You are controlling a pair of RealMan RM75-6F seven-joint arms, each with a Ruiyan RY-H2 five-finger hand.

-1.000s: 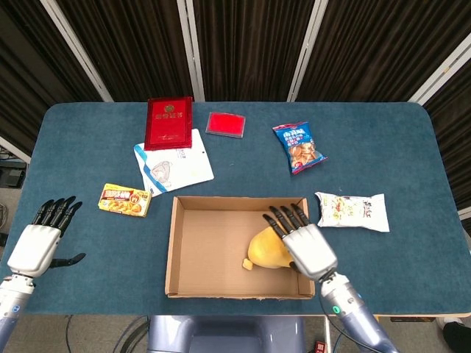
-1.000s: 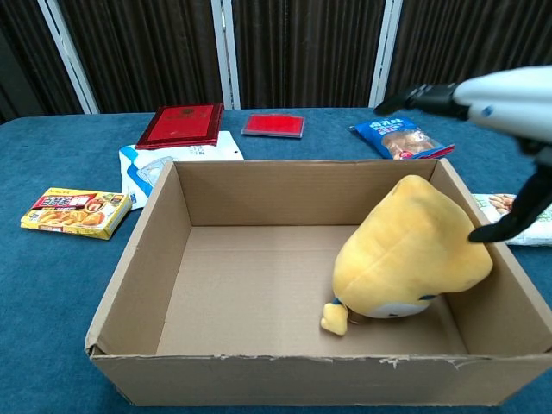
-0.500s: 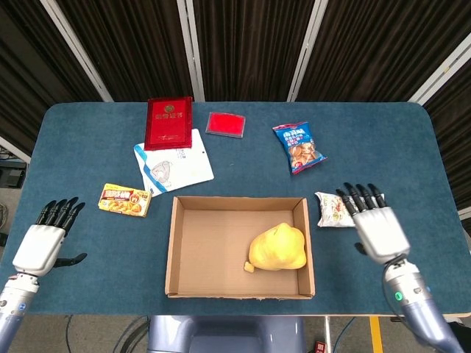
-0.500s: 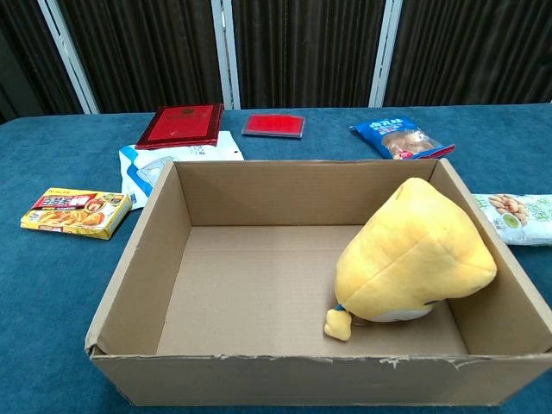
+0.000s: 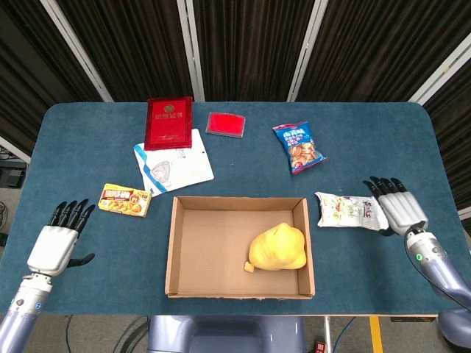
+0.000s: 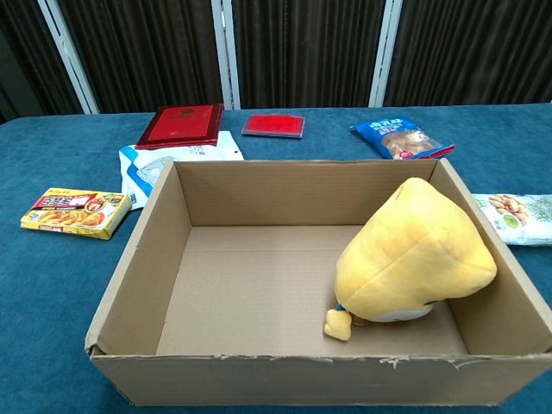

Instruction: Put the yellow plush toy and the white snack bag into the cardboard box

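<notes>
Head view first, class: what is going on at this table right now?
The yellow plush toy already lies inside the cardboard box, at its right side. The white snack bag is on the table, just right of the box. The right hand is at the bag's right end, fingers extended, not plainly gripping it. The left hand hovers open at the table's left edge, holding nothing.

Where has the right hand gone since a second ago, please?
Yes, it moved: the right hand left the cardboard box, where it was over the plush toy, and now sits at the white snack bag's right end.
</notes>
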